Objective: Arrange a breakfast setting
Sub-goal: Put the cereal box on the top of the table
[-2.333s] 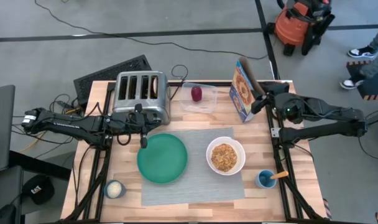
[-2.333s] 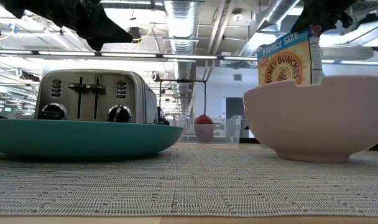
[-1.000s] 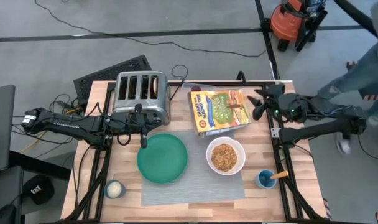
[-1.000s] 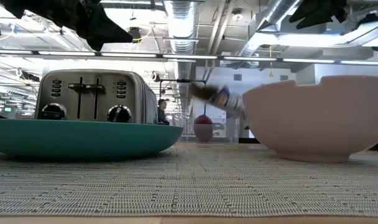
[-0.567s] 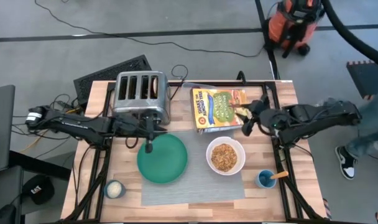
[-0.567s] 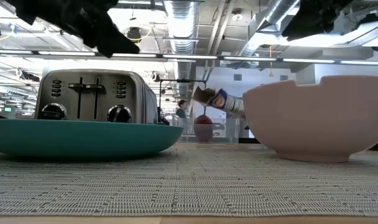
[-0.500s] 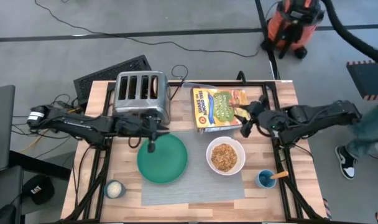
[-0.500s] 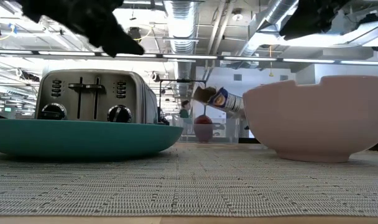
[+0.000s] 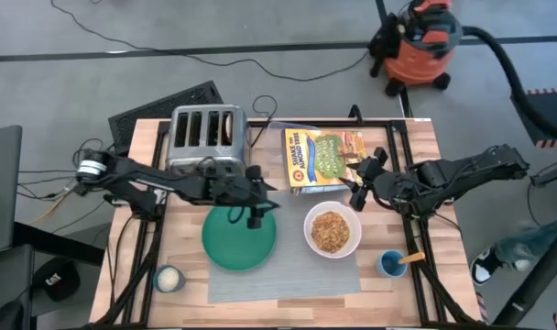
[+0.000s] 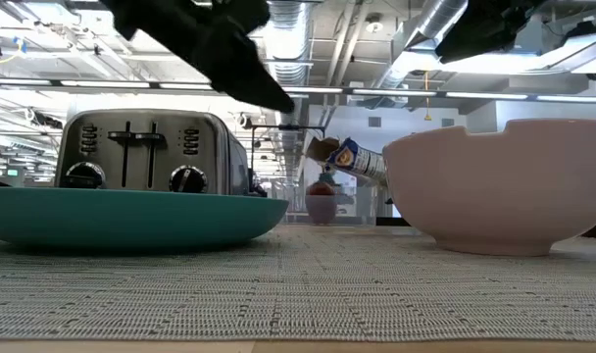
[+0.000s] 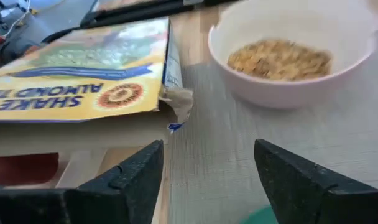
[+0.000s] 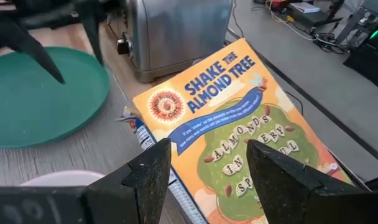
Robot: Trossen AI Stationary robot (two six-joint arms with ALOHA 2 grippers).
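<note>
Hands: left hand [image 9: 256, 213] spread empty above plate [image 9: 238, 234] edge, right hand [image 9: 360, 186] spread over cereal box [image 9: 322, 160].

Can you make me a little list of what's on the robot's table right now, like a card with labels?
mat: grey rectangular placemat
plate: round teal-green plate, nothing on it
bowl: white bowl holding tan cereal
box: yellow cereal box lying flat behind the bowl
toaster: chrome four-slot toaster at the back left
left gripper: open, above the plate's edge
right gripper: open, beside the box
</note>
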